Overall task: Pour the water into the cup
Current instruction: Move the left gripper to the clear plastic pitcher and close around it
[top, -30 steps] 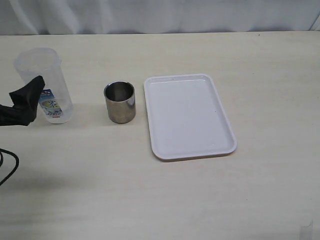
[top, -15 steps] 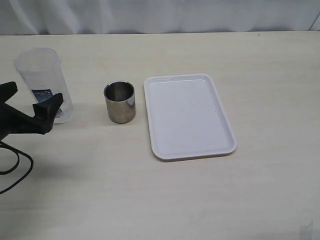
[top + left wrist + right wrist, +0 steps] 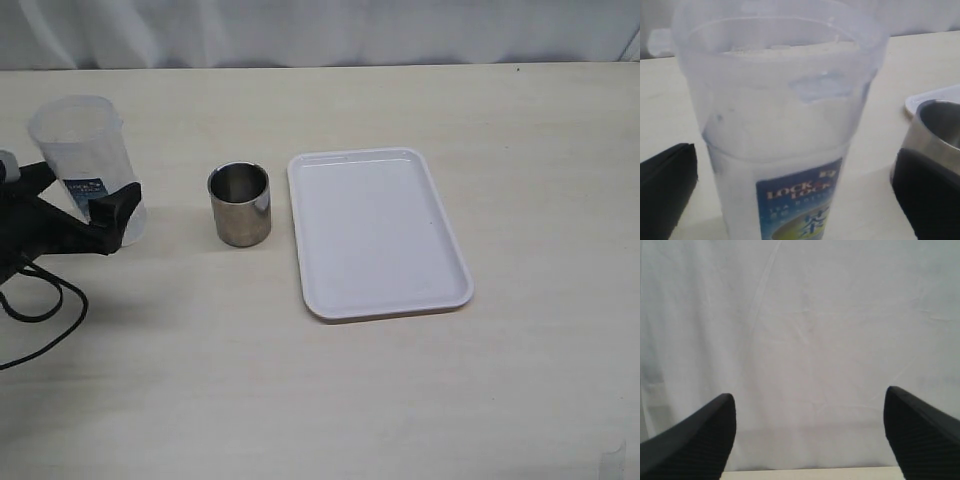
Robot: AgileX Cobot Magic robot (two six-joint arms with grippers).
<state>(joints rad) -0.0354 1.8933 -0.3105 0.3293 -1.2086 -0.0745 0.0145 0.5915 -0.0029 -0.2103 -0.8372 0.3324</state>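
Found the left hand (image 3: 80,192) wide open astride the clear container (image 3: 85,140), gripping nothing, near the left edge of the table (image 3: 300,400). Found the right hand (image 3: 810,435) parted and empty. Saw the cup (image 3: 239,205) upright between container and white tray (image 3: 378,232). Judged pouring not begun: grasp, lift and tilt remained.

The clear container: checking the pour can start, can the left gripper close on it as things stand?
Probably yes: the left gripper is open and straddles the clear container, with nothing else between its jaws.
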